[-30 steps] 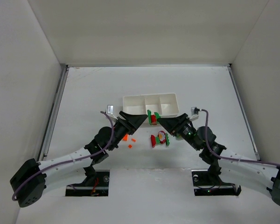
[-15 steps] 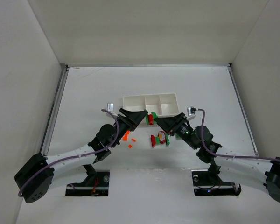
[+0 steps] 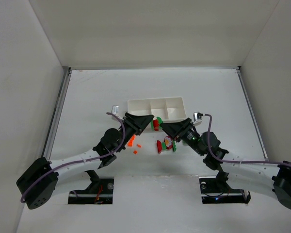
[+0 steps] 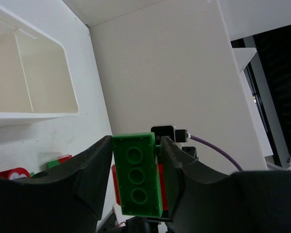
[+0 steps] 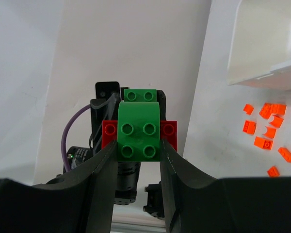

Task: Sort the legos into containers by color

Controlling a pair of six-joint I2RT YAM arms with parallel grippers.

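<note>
- Top external view: a joined clump [image 3: 157, 123] of green and red legos sat between the two pincers. It was just on the near side of the white tray [image 3: 136, 103], about in front of its middle compartment.
- The left gripper [image 3: 152, 122] reached the clump from the left and the right gripper [image 3: 161, 125] from the right, so their tips met on it.
- In the left wrist view, the left fingers [image 4: 99, 158] pinched a long green brick [image 4: 137, 174] by its sides. Its three-socket underside faced the camera, and red showed behind it.
- In the right wrist view, the right fingers [image 5: 106, 160] pinched a green four-stud brick [image 5: 138, 130]. Red studs poked out on either side, with another green piece beyond.
- A loose pile [image 3: 166, 144] of red and green legos lay on the table, nearer than the clump.
- Orange bits [image 3: 131, 142] were scattered left of that pile, beside the left arm.
</note>
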